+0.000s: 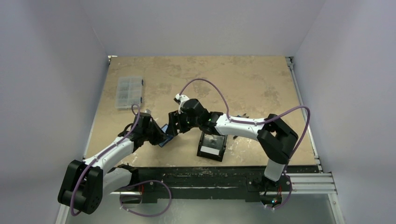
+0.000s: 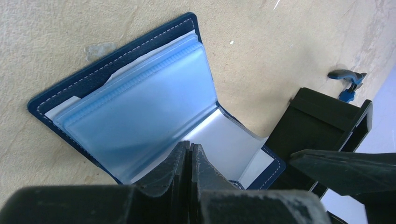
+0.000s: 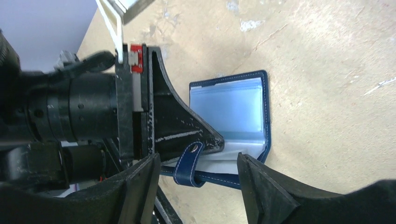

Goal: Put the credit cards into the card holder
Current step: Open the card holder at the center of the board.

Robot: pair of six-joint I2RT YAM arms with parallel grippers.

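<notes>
**A:** Where is the card holder sitting?

**B:** It is resting open on the worktop, just beside the black tray, on the tray's left in the overhead view. Its pale blue sleeves are fanning upward.

**A:** And what are the jaws doing?

**B:** The left gripper is pressing its jaws together. As far as I am judging, they are pinching a thin layer near the fold. The right gripper is hovering on the tray's side of the holder with jaws spread, gripping nothing. The snap strap is looping between them.

**A:** How is it going to handle?

**B:** I am expecting it to be light and floppy, with soft covers and slick plastic sleeves likely buckling or sliding under a push. I am thinking the stitched cover edge away from the tray is offering the firmer hold. The sleeves are calling for a gentle touch.
</notes>
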